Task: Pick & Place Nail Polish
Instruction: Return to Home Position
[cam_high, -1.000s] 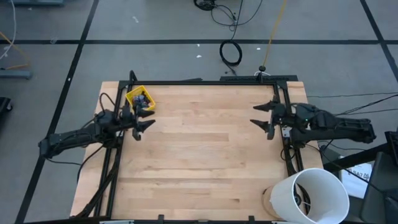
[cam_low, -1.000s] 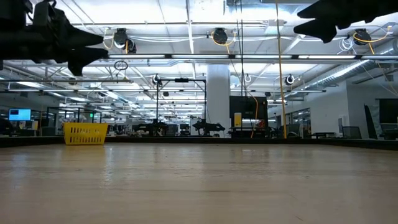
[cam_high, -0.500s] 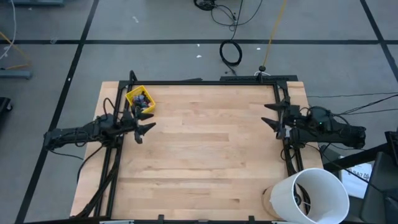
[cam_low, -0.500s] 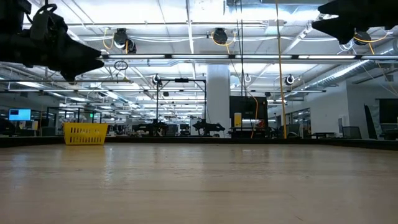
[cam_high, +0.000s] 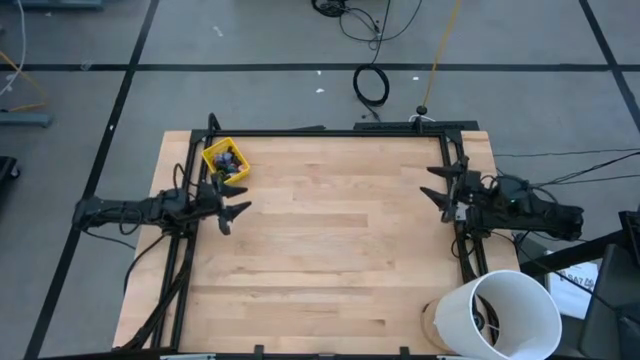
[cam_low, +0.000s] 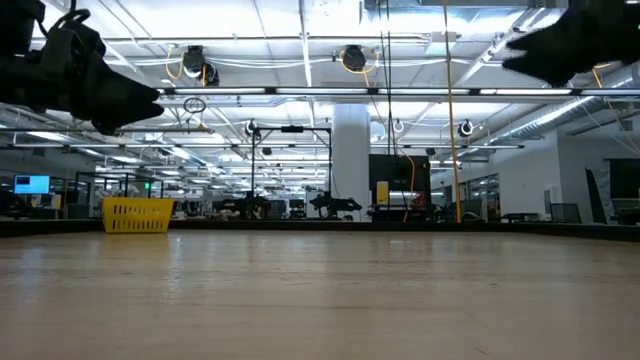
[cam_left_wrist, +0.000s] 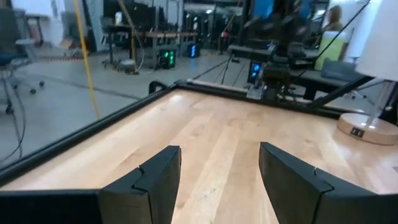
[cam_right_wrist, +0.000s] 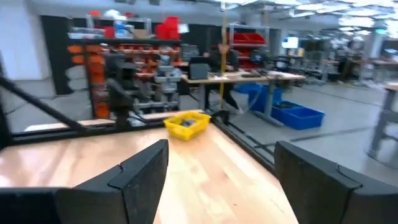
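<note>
The nail polish shows as small dark and blue bottles lying inside a small yellow bin at the table's far left corner; the right wrist view also shows the bin with bottles in it. My left gripper hovers open above the table's left edge, a little nearer than the bin, with nothing between its fingers. My right gripper hovers open above the right edge, also with nothing between its fingers. Both grippers point level across the table at each other.
A black frame rail runs along the table's far, left and right sides. A white cylinder stands at the near right corner. The bare wooden tabletop lies between the arms. Cables lie on the floor beyond.
My left gripper has turned a little beside the bin and now points straight across the table. My right gripper has drawn back toward the right edge and sunk a little. Both stay open.
</note>
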